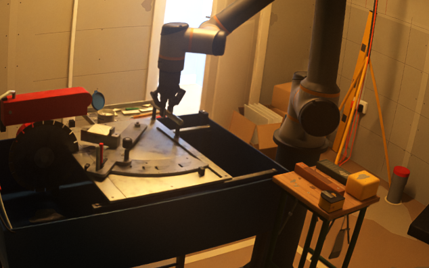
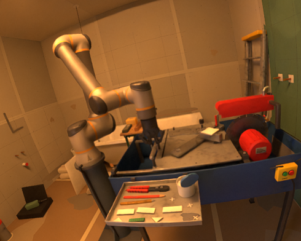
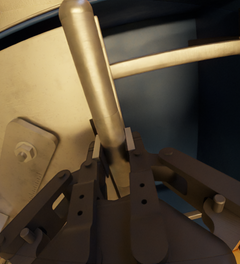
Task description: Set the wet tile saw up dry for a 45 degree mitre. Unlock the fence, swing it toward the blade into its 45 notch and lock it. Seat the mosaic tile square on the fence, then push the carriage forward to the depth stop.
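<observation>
The sliding carriage (image 1: 152,159) of the tile saw lies in the blue tub, and at its far edge my gripper (image 1: 166,109) is closed around the steel push handle (image 3: 97,100), a round bar on two posts. The mitre fence (image 1: 111,137) sits angled across the carriage toward the blade (image 1: 42,154). A white mosaic tile (image 1: 98,129) rests on the fence block, close to the blade. The red-tipped lock lever (image 1: 100,154) and a black knob (image 1: 127,143) stand upright near the curved angle scale. A red blade guard (image 1: 45,105) hangs over the blade.
Behind the saw is a bright doorway and tiled walls. A steel guide rail (image 3: 180,56) crosses the tub past the handle. A tray (image 2: 154,201) with tools, tile pieces and a cup hangs off the tub. A wooden side table (image 1: 326,193) stands by the arm's base.
</observation>
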`<state>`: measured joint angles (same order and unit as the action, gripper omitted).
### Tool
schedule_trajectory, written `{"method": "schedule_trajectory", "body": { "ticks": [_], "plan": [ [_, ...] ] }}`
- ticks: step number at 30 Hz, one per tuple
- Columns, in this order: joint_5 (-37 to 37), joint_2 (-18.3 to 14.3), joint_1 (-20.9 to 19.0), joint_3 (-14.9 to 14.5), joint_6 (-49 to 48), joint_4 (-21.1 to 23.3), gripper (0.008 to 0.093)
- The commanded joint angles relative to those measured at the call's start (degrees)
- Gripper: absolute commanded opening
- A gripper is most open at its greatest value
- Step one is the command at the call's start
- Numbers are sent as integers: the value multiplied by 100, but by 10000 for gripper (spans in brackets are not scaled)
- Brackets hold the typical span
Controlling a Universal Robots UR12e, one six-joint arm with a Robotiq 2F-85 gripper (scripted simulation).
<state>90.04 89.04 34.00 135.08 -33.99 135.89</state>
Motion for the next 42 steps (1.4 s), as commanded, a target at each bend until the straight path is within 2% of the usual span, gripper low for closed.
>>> {"method": "schedule_trajectory", "body": {
  "ticks": [1, 42],
  "plan": [
    [-4, -3, -4, -15, 3, 9, 80],
    [-4, -95, -68, -162, 67, -46, 80]
  ]
}}
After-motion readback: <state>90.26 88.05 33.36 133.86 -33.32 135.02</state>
